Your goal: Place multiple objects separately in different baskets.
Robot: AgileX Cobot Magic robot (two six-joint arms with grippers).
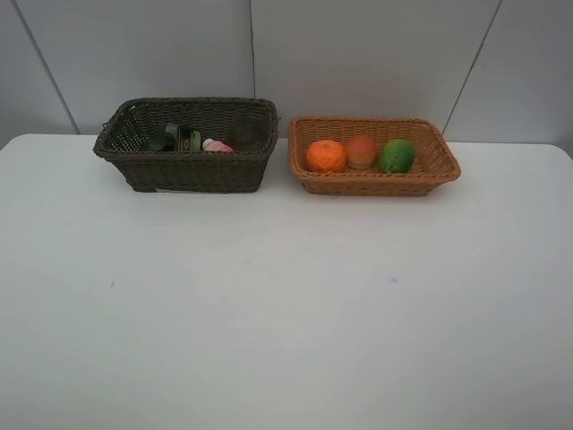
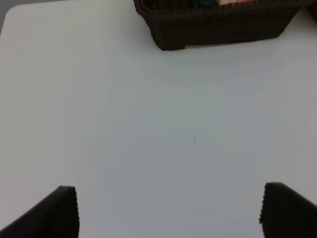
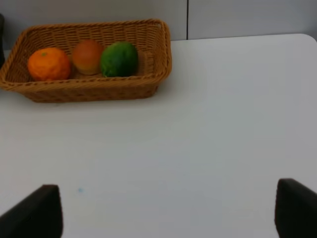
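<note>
Sort looks done. Three fruits sit in a row in the tan basket [image 1: 443, 170], right of centre in the upper half of the high view: tangerine [image 1: 325, 156], peach [image 1: 361, 150], green fruit [image 1: 396, 156], each touching or nearly touching its neighbour. The containers are in the dark basket [image 1: 192, 172] at upper left: green pump bottle [image 1: 179, 138] lying down, small pink bottle [image 1: 218, 145] beside it, mauve cup [image 1: 247, 134] toward the back right corner, hard to make out. Grouping reads as food vs. containers, one class per basket.

Baskets sit side by side, just apart, at the far edge of the desk [image 1: 286, 313]; no loose items visible on it.

Left end effector [image 2: 168, 210] and right end effector [image 3: 168, 213] are both spread wide, holding nothing, over bare desk well short of the baskets. Right one likely parked because nothing is left to pick.
</note>
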